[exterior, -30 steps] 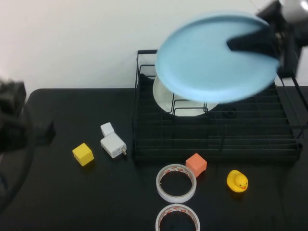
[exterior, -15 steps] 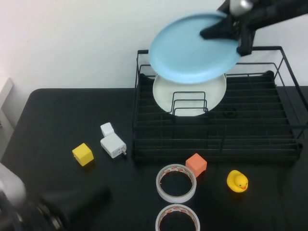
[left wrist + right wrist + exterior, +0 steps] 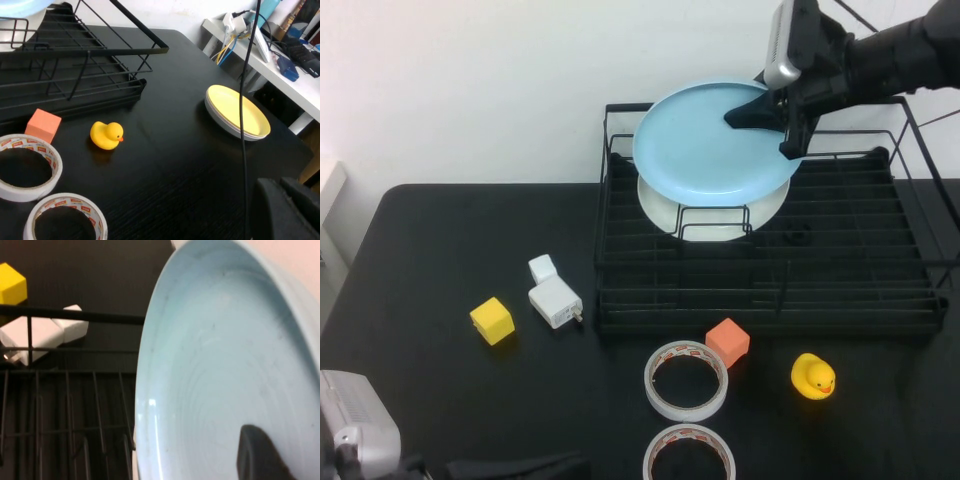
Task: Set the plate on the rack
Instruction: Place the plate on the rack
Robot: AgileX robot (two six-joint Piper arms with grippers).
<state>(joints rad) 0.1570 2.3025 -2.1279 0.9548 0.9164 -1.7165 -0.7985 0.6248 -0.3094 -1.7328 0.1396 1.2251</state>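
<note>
The sky-blue plate (image 3: pixel 705 140) is tilted over the back left of the black wire rack (image 3: pixel 770 300), in front of a pale plate (image 3: pixel 720 215) that stands in the dividers. My right gripper (image 3: pixel 767 115) is shut on the blue plate's right rim. In the right wrist view the plate (image 3: pixel 215 365) fills the right half of the frame, with one finger (image 3: pixel 257 455) on its face and the rack's rail (image 3: pixel 65 317) beyond. My left gripper (image 3: pixel 570 464) is well above the table's front left, shut and empty; it also shows in the left wrist view (image 3: pixel 282 195).
On the table in front of the rack are a yellow cube (image 3: pixel 492 320), a white adapter (image 3: pixel 553 298), an orange cube (image 3: pixel 727 342), two tape rolls (image 3: pixel 687 380) (image 3: pixel 689 455) and a rubber duck (image 3: pixel 813 377). Yellow plates (image 3: pixel 237 110) lie at the table's right.
My right gripper has carried the blue plate down and to the left, over the pale plate in the rack. My left arm has dropped to the front left corner.
</note>
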